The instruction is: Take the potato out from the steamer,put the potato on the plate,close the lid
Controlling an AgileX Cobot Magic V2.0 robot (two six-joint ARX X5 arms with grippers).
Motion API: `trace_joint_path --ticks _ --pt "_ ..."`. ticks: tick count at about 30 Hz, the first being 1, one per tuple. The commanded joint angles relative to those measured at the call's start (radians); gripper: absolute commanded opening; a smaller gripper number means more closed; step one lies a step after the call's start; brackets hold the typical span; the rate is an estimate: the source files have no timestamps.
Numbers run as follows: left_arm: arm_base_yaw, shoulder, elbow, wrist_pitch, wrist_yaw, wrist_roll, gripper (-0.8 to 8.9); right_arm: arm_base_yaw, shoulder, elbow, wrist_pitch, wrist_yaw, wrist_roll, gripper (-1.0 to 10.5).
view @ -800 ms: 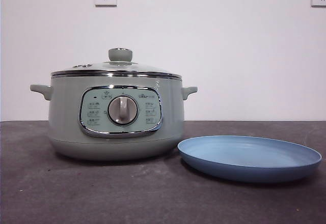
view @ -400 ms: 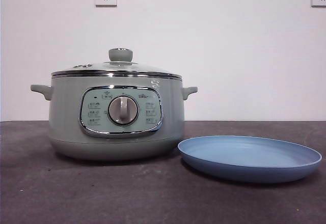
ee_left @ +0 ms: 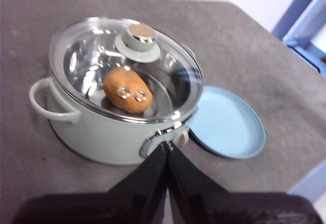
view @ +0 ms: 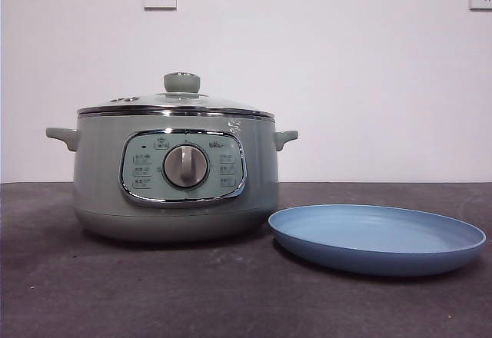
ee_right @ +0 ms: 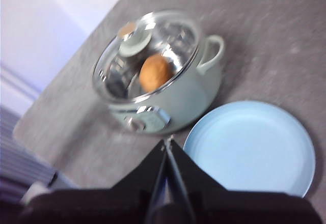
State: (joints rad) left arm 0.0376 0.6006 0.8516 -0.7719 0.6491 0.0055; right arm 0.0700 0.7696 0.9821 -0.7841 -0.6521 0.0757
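Grey felt-like tabletop (view: 154,292): round sage steamer (view: 175,180), glass lid (ee_left: 125,66) seated, oval potato (ee_left: 128,89) inside; shallow blue plate (view: 377,238) at its 3 o'clock. Left gripper (ee_left: 166,147) and right gripper (ee_right: 167,145) both clenched, empty.

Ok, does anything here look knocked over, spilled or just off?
Nothing stands out. The lid sits level on the steamer, the potato lies inside under the glass, and the plate rests flat beside it with nothing on it. No spill or damage shows.
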Motion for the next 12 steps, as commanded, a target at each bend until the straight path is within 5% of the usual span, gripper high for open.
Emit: trace_joint_path --ticks 1,7,9,12 --pt "0.002 0.017 0.033 -0.038 0.034 0.051 -0.08 0.015 0.029 0.042 -0.073 -0.002 -0.092 -0.1" --pt "0.002 0.027 0.054 -0.045 0.032 0.05 0.22 0.022 0.04 0.052 -0.089 -0.003 -0.104 0.1" --pt "0.002 0.027 0.054 -0.045 0.032 0.047 1.83 0.022 0.04 0.052 -0.089 -0.003 -0.104 0.4" --pt "0.002 0.027 0.054 -0.045 0.032 0.047 5.36 0.022 0.04 0.052 -0.088 -0.003 -0.103 2.8"
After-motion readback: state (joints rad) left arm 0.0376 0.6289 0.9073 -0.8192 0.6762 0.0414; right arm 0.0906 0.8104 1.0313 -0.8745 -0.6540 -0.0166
